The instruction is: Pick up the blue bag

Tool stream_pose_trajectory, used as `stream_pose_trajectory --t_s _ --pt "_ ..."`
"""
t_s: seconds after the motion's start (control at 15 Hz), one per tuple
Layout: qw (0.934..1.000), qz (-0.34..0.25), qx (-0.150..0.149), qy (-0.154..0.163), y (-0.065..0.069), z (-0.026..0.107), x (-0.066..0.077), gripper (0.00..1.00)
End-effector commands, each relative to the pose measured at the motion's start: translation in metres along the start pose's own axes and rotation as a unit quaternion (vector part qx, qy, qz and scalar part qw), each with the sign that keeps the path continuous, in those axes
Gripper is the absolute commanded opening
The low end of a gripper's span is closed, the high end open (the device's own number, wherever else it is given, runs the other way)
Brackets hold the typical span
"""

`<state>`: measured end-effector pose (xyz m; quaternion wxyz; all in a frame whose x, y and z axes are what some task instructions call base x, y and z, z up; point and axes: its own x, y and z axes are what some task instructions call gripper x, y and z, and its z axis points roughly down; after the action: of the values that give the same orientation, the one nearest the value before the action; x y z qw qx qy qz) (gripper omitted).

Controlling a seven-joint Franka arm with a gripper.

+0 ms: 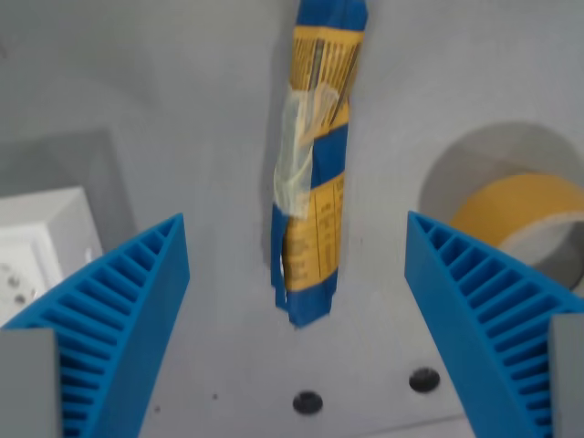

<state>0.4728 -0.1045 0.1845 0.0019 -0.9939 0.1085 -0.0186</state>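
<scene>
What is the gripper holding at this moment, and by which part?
Nothing is held. The gripper is open, its blue fingers apart on either side of the blue bag, with clear gaps and no contact.

Glossy crinkled foil blue bag (315, 164), ribbed matt plastic end effector (297, 265) fingers (119, 310), smooth matt grey table (201, 109).

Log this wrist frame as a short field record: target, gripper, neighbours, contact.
target: blue bag, blue and yellow, rolled narrow, taped at the middle, lying lengthwise on the grey surface
gripper: gripper open, blue ribbed fingers either side of the bag's near end
contact: none visible, gaps on both sides
wrist view's right: tape roll, yellowish
wrist view's left: white box, partly cut off
near edge: two dark holes in the surface
</scene>
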Motion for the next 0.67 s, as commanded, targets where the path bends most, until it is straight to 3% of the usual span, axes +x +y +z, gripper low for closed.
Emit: stream_pose_trajectory --t_s 0.07,0.67 --pt "0.9974 0.062 0.018 0.032 0.004 0.014 0.004 1.0" --pt "0.9975 0.053 0.019 0.043 0.01 0.008 -0.019 1.0"
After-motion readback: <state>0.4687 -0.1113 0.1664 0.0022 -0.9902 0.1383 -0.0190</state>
